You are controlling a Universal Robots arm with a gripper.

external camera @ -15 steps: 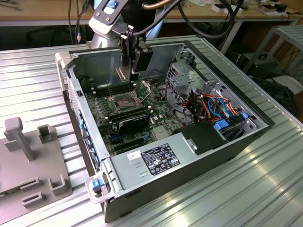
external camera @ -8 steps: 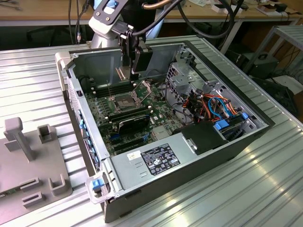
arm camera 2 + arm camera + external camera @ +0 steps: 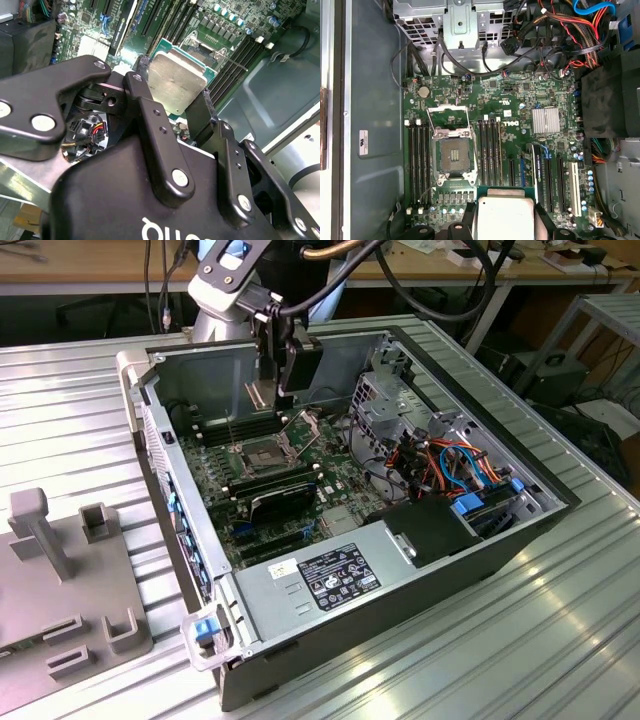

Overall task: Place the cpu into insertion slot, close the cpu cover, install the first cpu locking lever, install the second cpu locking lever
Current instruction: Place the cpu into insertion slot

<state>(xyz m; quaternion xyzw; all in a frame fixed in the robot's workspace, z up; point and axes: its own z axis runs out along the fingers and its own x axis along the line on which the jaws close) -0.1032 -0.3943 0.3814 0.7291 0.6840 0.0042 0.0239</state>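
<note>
Second wrist view: clamps the cpu [image 3: 172, 92] by two opposite edges in the gripper [image 3: 176, 80], jaws drawn in just to the chip's width (silver top toward the camera, green rim showing around it). Holds it in the air above the motherboard [image 3: 220, 20], not touching the board. Leaves, in the first wrist view, the insertion slot [image 3: 452, 155] bare, dark pin field exposed, cpu apart from it and not seated. Has the cpu cover [image 3: 447, 116] swung open just beside the slot, long black memory slots [image 3: 417, 165] flanking both. Hangs, in the exterior view, inside the open computer case [image 3: 470, 550], near the slot.
</note>
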